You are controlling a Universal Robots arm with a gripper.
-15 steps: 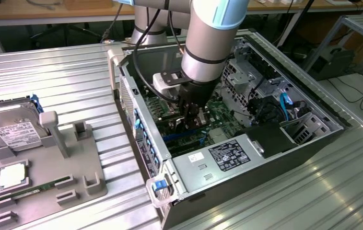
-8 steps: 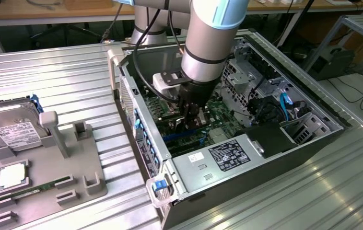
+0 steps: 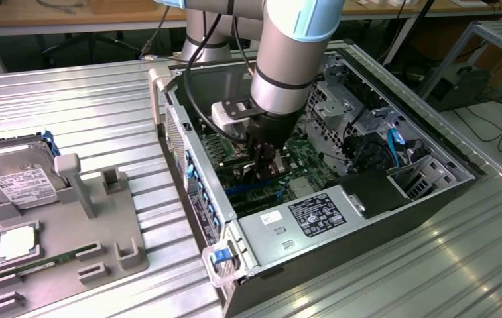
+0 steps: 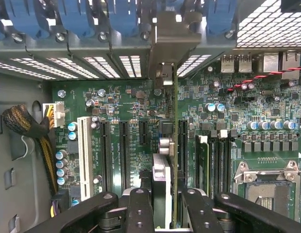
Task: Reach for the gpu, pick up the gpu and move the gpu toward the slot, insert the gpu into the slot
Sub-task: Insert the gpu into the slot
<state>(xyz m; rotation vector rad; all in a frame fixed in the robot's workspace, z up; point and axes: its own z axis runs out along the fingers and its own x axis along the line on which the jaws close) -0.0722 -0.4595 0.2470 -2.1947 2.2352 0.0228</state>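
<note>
Gpu (image 4: 166,160) (edge-on) in end effector (image 4: 162,206) above motherboard (image 4: 131,107)

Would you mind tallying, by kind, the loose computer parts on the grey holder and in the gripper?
Hard drive on the grey holder: 1
Processor on the holder: 1
Green memory stick on the holder: 1
gpu, clamped in the gripper: 1
Total: 4
</note>
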